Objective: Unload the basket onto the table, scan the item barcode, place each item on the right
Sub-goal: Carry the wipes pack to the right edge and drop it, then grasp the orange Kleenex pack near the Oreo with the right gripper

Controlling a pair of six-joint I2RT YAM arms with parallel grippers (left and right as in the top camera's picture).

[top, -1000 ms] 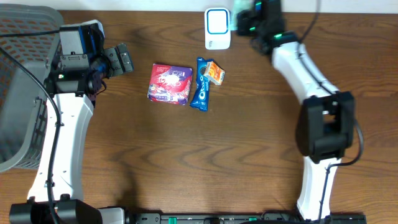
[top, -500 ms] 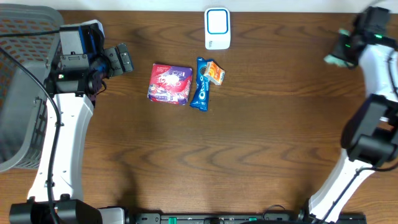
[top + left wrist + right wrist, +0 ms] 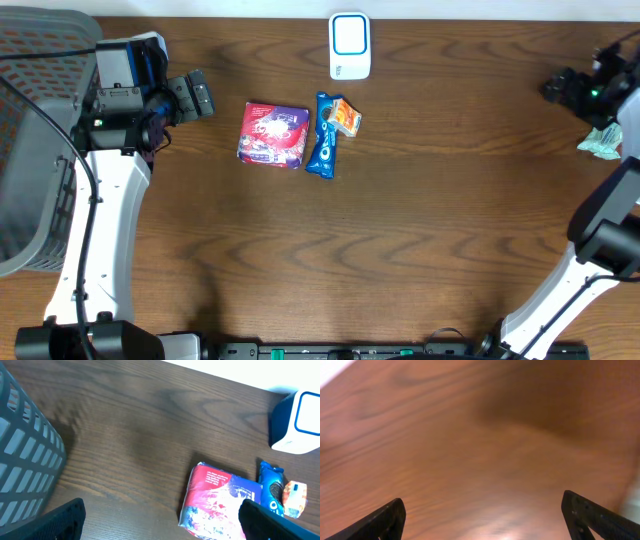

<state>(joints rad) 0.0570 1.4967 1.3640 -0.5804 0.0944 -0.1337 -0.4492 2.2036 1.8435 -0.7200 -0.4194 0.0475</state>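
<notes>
The right jaws stand spread wide, with nothing between the fingers [image 3: 384, 519]; under them only blurred tabletop [image 3: 470, 450] shows. The left jaws are spread wide too and hold nothing, near the red pack [image 3: 220, 497]. The pale green packet [image 3: 601, 143] lies at the right edge of the tabletop, just beside the right arm [image 3: 608, 205], well apart from the white scanner [image 3: 350, 45]. Beside the red pack lies a blue biscuit pack [image 3: 323, 148], a small orange packet [image 3: 346, 117] touching it. A grey basket [image 3: 30, 150] stands at the left
</notes>
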